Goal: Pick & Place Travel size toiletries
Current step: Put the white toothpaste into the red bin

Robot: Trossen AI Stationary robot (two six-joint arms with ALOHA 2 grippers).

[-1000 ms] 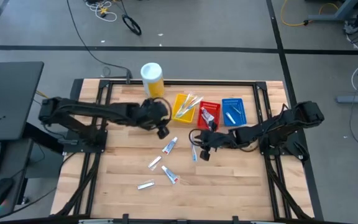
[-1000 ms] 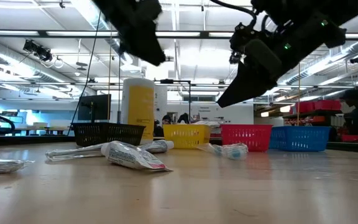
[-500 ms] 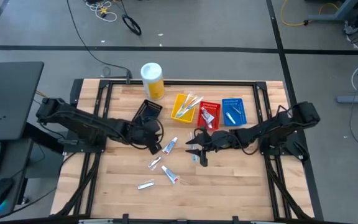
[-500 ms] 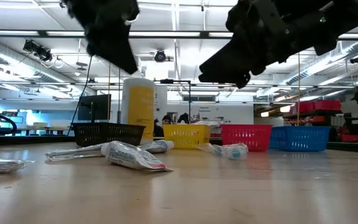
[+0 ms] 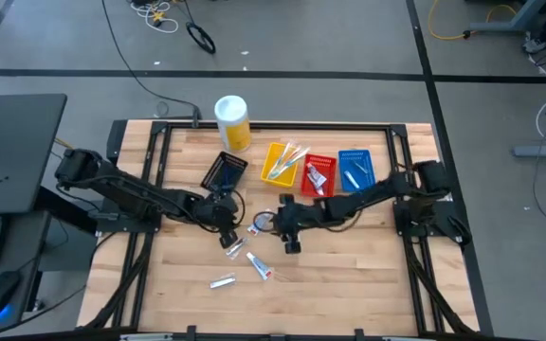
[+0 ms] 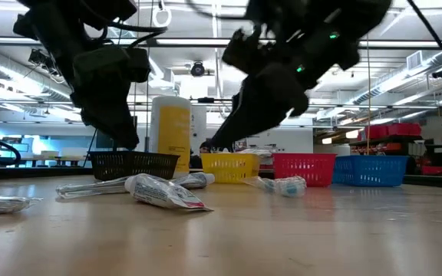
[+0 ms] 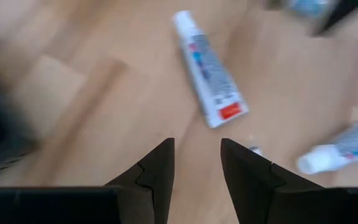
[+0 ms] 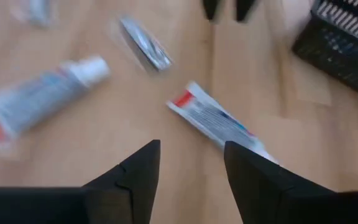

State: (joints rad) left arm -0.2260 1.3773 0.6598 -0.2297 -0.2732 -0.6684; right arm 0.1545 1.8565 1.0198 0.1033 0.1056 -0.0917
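Several white toothpaste tubes lie flat on the wooden table: one [image 5: 258, 222] between the grippers, others [image 5: 235, 248] [image 5: 261, 269] nearer the near edge, and a clear-wrapped item [image 5: 222, 281]. My left gripper [image 5: 227, 235] [image 7: 196, 163] hangs open above the table, with a tube [image 7: 207, 77] just ahead of its fingers. My right gripper [image 5: 287, 232] [image 8: 190, 163] hangs open over a tube [image 8: 216, 122], with a second tube [image 8: 40, 94] and a wrapped item [image 8: 145, 51] close by. Neither touches anything. More toiletries lie in the yellow [image 5: 282, 161], red [image 5: 318, 174] and blue [image 5: 354, 169] trays.
A black tray [image 5: 224, 170] sits just beyond my left gripper. A tall yellow canister with a white lid [image 5: 232, 121] stands at the far edge. The two grippers face each other closely over the table's middle. Bare wood lies toward the near edge and the right.
My left gripper has swung from beside the black tray toward the near edge and come down low over the tubes. My right gripper has travelled toward the table's left and also dropped. The two now face each other closely. No toiletries have moved.
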